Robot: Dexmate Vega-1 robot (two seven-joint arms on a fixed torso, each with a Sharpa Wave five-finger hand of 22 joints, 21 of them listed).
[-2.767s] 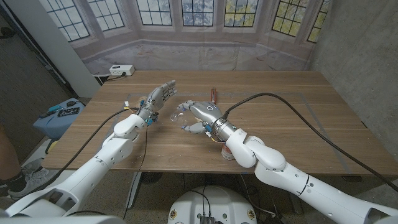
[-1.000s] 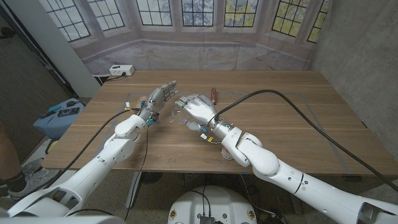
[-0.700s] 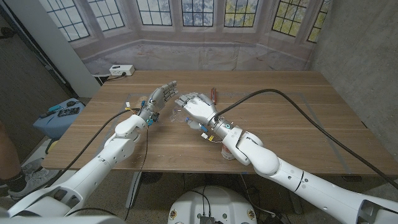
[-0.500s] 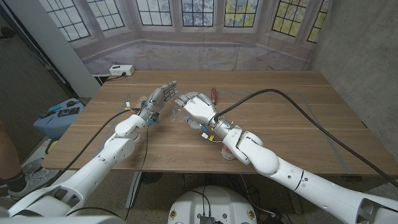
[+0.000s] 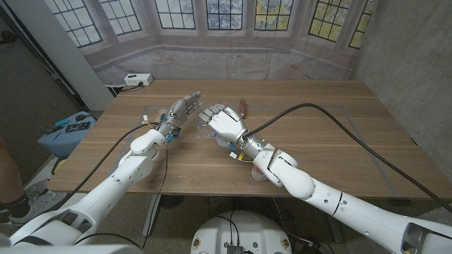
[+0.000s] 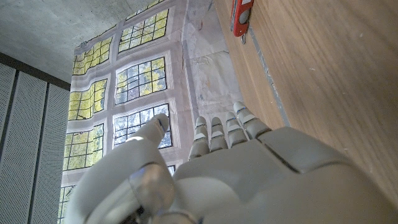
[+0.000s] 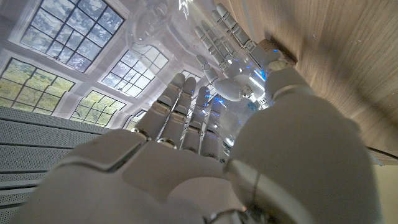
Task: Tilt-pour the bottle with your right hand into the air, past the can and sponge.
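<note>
A clear plastic bottle [image 5: 204, 130] is tilted just above the table's middle, gripped by my right hand [image 5: 224, 125], whose fingers curl around it. In the right wrist view the see-through bottle [image 7: 152, 22] shows beyond my right hand [image 7: 186, 143], against the windows. My left hand [image 5: 182, 109] stands close beside the bottle with its fingers apart and nothing in it; it also shows in the right wrist view [image 7: 233, 59]. The left wrist view looks along the palm side of my left hand [image 6: 236, 168].
A red-handled tool [image 5: 241, 107] lies on the wooden table [image 5: 332, 134] just behind my right hand; it shows in the left wrist view [image 6: 241, 15] too. A small object [image 5: 260, 174] sits partly hidden under my right forearm. A white box [image 5: 138, 79] stands at the far left corner.
My right hand has turned from upright around the standing bottle to palm-down, lifted the bottle and moved it a little farther away. The left hand has not moved.
</note>
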